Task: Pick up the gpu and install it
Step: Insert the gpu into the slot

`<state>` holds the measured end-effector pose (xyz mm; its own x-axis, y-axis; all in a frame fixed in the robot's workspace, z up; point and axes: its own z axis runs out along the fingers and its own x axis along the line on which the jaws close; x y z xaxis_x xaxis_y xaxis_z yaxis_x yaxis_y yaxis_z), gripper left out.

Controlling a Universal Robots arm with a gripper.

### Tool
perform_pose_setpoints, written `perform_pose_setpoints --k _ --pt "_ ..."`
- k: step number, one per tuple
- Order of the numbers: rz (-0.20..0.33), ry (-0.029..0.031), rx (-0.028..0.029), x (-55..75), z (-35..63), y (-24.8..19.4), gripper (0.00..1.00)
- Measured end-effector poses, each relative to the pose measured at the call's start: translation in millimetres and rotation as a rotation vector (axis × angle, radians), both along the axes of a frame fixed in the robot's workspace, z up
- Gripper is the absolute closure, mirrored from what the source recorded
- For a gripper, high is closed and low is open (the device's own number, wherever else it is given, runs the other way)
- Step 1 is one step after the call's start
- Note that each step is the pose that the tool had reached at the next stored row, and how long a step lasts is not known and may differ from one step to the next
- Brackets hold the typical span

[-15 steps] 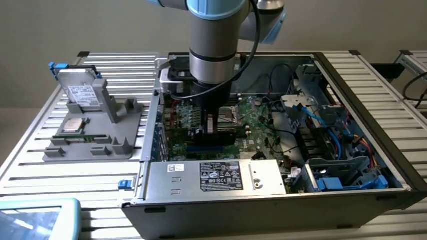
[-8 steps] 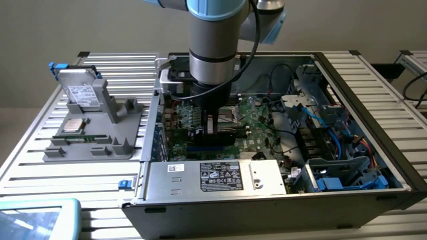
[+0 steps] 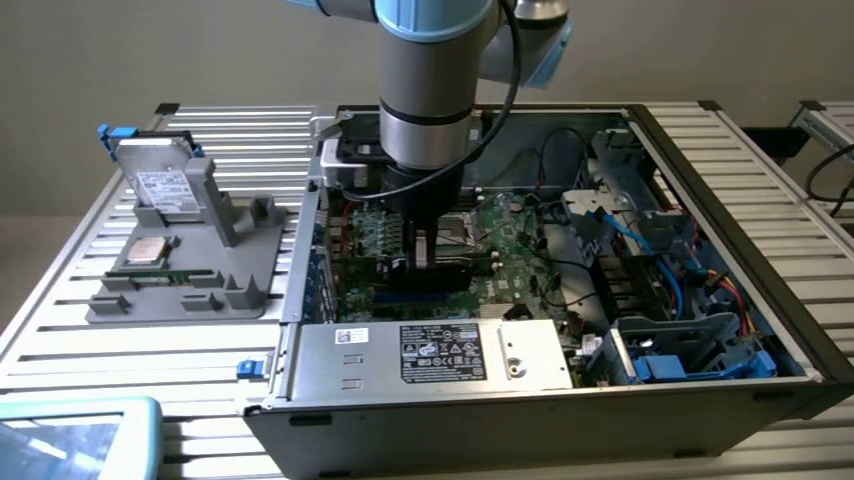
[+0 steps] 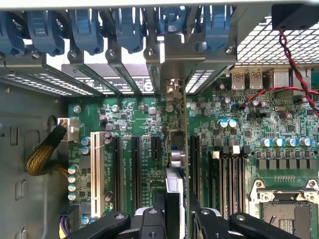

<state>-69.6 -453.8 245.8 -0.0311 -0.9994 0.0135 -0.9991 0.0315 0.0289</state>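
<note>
Obs.: the gripper reaches down into the open computer case, which takes up the bench's middle and the exterior view's right. Its jaws stand narrow, pinched on the gpu. The card is held on edge, low over the motherboard, roughly mid-case. In the wrist view the gpu shows edge-on between the fingers. Its metal end points toward the rear wall, where the blue slot latches sit. It runs parallel to the black expansion slots, between a short slot and a longer one. Whether its connector edge has entered any slot cannot be told, since the card hides its own lower edge. Risks, as judged: if the card is offset sideways from its slot, pressing down would load the motherboard and the connector rather than seat them. A tilt along the card's length could seat one end and leave the other proud. The metal end could also catch on the rear-wall frame instead of sliding into its opening. The grip is thin-on-thin, so the card could pivot between the pads under insertion force. The red-and-black fan lead lies well apart and looks clear. The grey fixture near the bench's edge at the exterior view's left carries the hard drive, the processor and the memory stick (all untouched, none involved here).
</note>
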Motion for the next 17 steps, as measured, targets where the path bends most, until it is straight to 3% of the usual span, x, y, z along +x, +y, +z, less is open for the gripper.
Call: perform_pose_setpoints --k 7,13,17 --pt "0.0 0.0 0.0011 -0.3 -0.4 -0.6 0.73" --pt "0.0 -0.0002 0.0079 -0.3 -0.4 -1.5 0.73" --pt "0.0 -0.0001 0.0084 -0.3 -0.4 -1.5 0.73"
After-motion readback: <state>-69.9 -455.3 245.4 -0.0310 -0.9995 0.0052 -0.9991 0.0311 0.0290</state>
